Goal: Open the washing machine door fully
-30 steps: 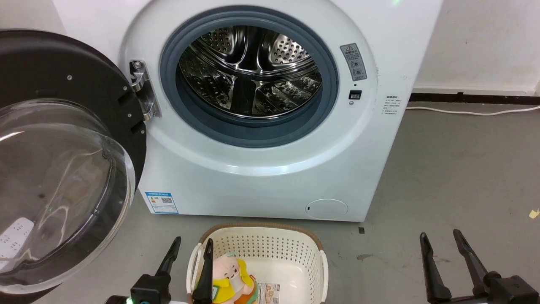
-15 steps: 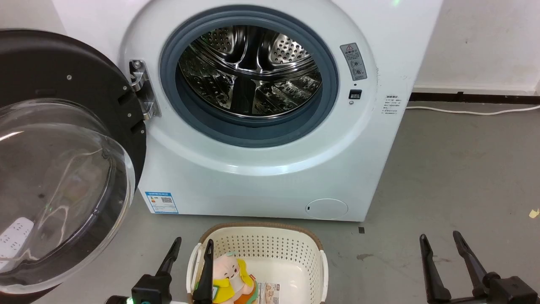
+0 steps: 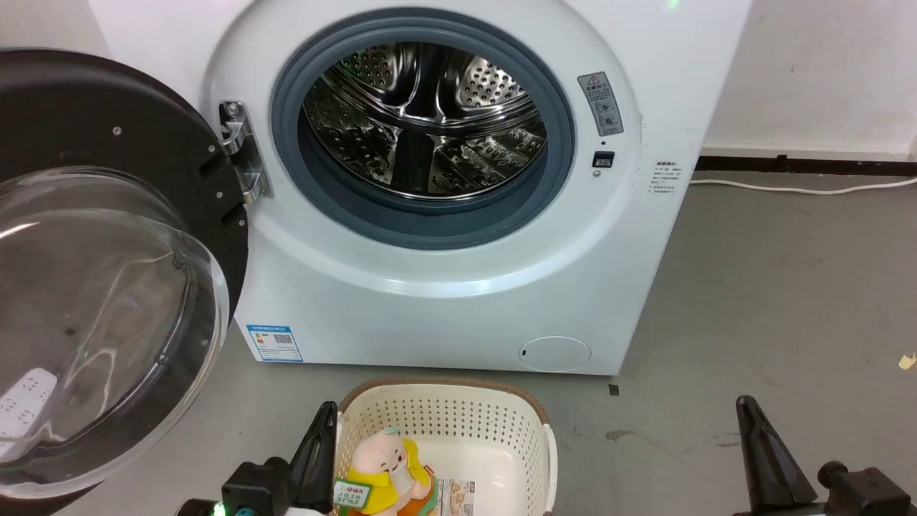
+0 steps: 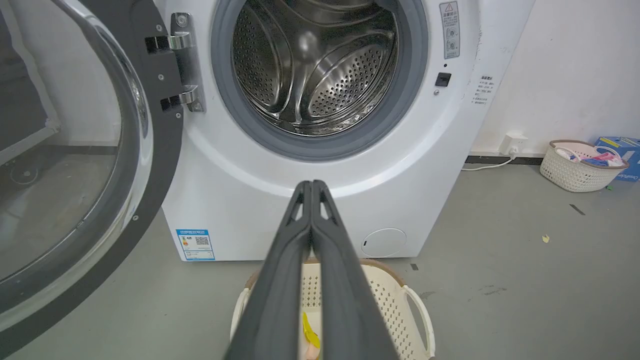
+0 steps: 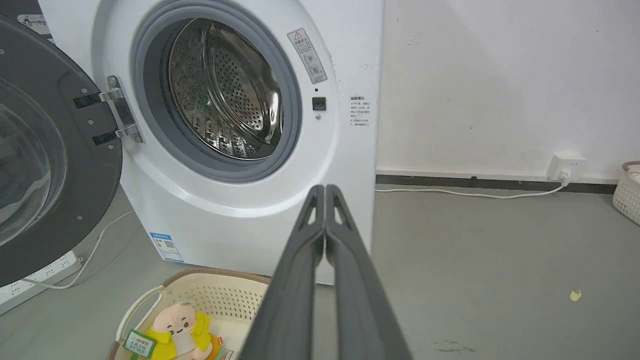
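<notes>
The white washing machine (image 3: 458, 308) stands before me, its steel drum (image 3: 423, 118) exposed inside a grey rubber ring. The washing machine door (image 3: 93, 265), a black disc with a bulging clear glass centre, hangs swung wide to the left on its metal hinge (image 3: 243, 154). My left gripper (image 3: 326, 419) is shut and holds nothing, low at the bottom beside the basket. My right gripper (image 3: 749, 416) is shut and empty at the lower right over bare floor. Both wrist views show the fingers pressed together, left gripper (image 4: 311, 186) and right gripper (image 5: 325, 190), pointing at the machine (image 4: 350, 200) (image 5: 240, 220).
A cream perforated basket (image 3: 444, 423) with a pink and yellow plush toy (image 3: 387, 469) sits on the grey floor just in front of the machine. A white power strip (image 3: 25, 401) lies behind the door glass. A white cable (image 3: 788, 190) runs along the right wall. Another basket (image 4: 580, 165) stands far right.
Both grippers have gone from open to shut within the last half second. The door, machine and basket have not moved.
</notes>
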